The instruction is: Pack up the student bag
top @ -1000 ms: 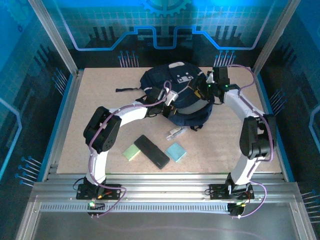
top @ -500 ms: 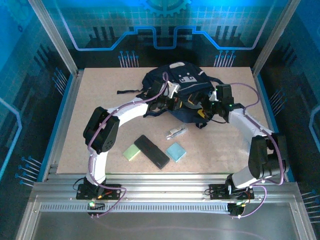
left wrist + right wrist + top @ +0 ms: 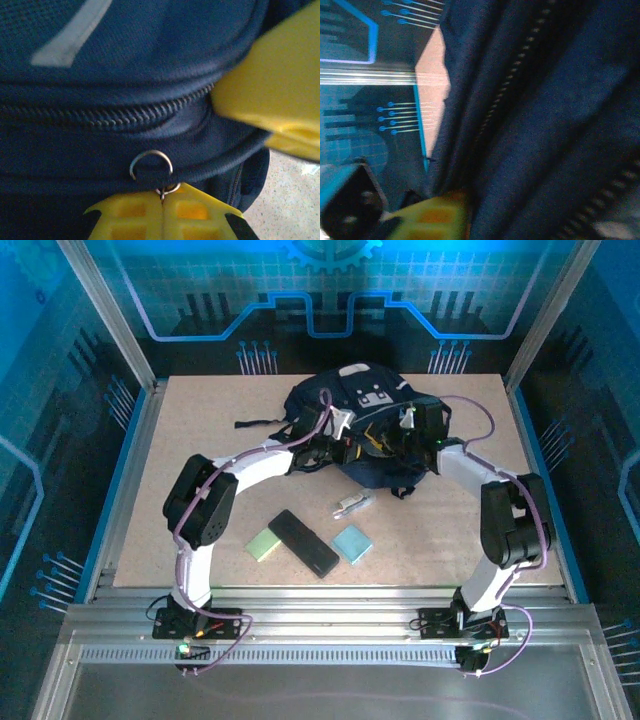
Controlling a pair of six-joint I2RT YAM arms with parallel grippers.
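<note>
The student bag [image 3: 362, 405], dark navy with white-grey patches, lies at the back middle of the table. My left gripper [image 3: 350, 449] is at the bag's front edge. In the left wrist view its yellow fingers [image 3: 135, 215] are pressed together, and the left gripper [image 3: 163, 194] is shut on a small metal zipper ring [image 3: 168, 189] below the zipper [image 3: 115, 117]. My right gripper [image 3: 399, 445] meets the bag from the right. In the right wrist view the right gripper [image 3: 468, 202] is shut on a fold of the bag's fabric [image 3: 540, 130], which hides one finger.
On the table in front of the bag lie a small black case [image 3: 303, 543], a green pad [image 3: 263, 544], a light blue pad [image 3: 351, 544] and a small silvery item [image 3: 350, 505]. Black straps [image 3: 262, 422] trail to the bag's left. Frame posts stand at the table's corners.
My right gripper has edged in a little at the bag's right side and has shut on the fabric. The bag has shifted a little. My left gripper keeps its hold.
</note>
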